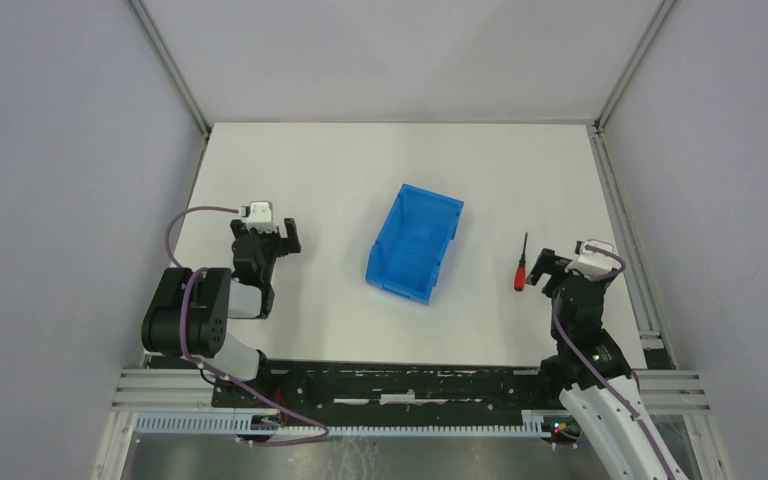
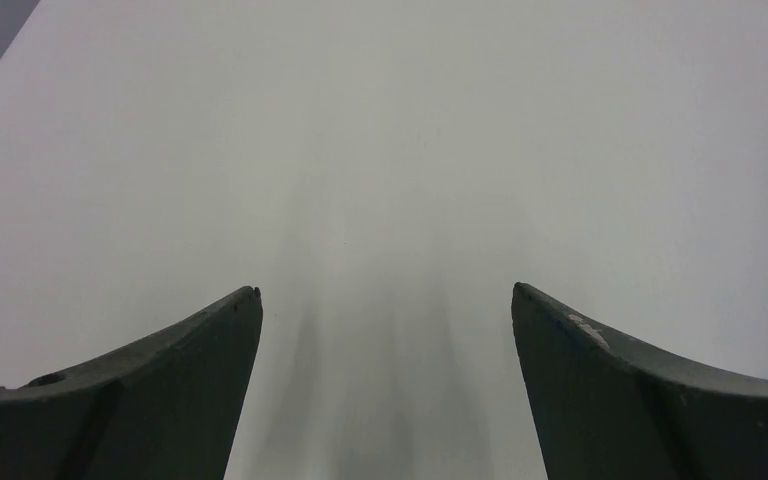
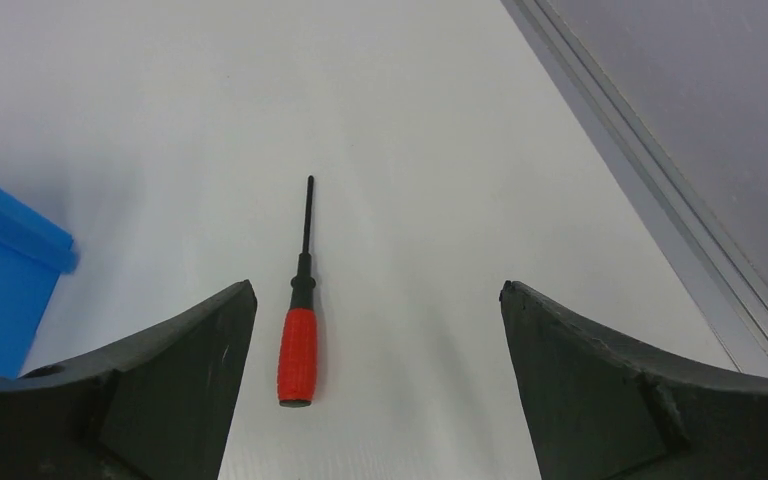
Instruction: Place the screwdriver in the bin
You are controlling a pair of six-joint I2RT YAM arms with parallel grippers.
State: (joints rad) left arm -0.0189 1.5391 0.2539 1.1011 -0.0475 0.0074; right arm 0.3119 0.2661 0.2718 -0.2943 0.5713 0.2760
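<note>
The screwdriver [image 1: 521, 271], red handle and thin black shaft, lies flat on the white table, right of the blue bin [image 1: 415, 243], shaft pointing away from me. In the right wrist view the screwdriver [image 3: 298, 352] lies between the fingers, close to the left finger, and a corner of the bin [image 3: 0, 290] shows at the left edge. My right gripper [image 1: 552, 268] is open and empty, just right of the handle; it also shows in the right wrist view [image 3: 378, 290]. My left gripper [image 1: 275, 236] is open and empty over bare table, left of the bin, as the left wrist view [image 2: 385, 292] shows.
An aluminium frame rail [image 1: 625, 235] runs along the table's right edge, close to the right gripper; it also shows in the right wrist view [image 3: 650, 190]. Grey walls enclose the table on the left, back and right.
</note>
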